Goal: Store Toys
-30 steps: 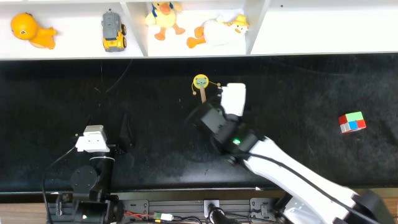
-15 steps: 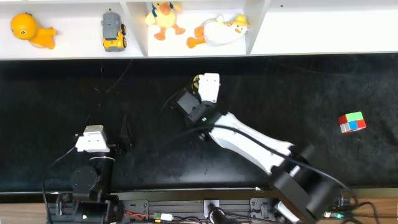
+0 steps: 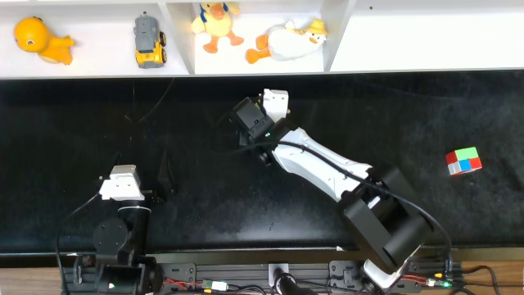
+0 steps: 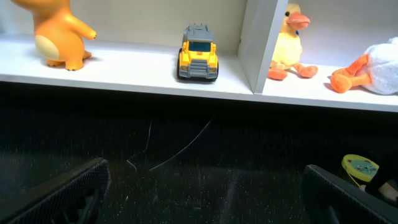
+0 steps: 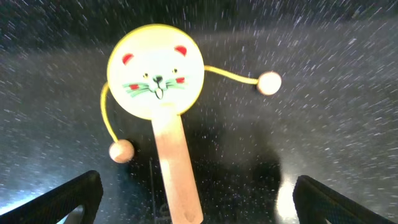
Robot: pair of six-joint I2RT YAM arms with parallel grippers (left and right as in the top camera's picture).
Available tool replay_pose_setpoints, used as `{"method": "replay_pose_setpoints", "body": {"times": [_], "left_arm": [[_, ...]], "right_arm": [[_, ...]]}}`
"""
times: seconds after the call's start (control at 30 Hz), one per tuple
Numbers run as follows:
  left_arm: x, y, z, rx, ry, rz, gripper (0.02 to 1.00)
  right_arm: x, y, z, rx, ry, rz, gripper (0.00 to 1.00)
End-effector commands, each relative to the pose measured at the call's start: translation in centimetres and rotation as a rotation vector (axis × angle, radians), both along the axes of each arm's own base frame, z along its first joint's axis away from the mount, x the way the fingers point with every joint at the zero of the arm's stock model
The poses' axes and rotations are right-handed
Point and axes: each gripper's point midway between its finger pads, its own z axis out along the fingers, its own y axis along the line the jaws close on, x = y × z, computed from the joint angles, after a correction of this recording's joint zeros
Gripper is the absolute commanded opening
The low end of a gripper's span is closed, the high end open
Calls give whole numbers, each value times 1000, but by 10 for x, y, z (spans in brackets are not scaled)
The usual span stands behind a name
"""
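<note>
Now the right gripper [image 5: 200, 202] hangs wide open, empty, just above the rattle [image 5: 155, 78] flat on the desk [image 5: 323, 130]: pickup step, next lower, pinch handle [image 5: 177, 180], carry to shelf [image 3: 426, 37].

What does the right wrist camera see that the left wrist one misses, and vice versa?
Right wrist: the rattle drum close up, with cat face, wooden handle and two beads. Left wrist: a shelf holding an orange dinosaur, yellow truck and plush duck. Shared: the drum, small in the left view, and the black tabletop.
</note>
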Motion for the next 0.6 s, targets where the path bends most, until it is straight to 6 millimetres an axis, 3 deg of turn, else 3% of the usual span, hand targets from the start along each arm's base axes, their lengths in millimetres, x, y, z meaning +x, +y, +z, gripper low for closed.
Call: {"method": "replay_pose_setpoints", "body": {"times": [0.03, 0.27, 0.6], "left_arm": [[0, -2, 1, -8, -8, -10, 998], [0, -2, 1, -8, -8, -10, 998], [0, -2, 1, -8, -8, -10, 998]], "right_arm": [[0, 11, -2, 60, 39, 13, 993], [-6, 15, -10, 52, 81, 66, 996], [-18, 4, -21, -11, 145, 98, 996]]}}
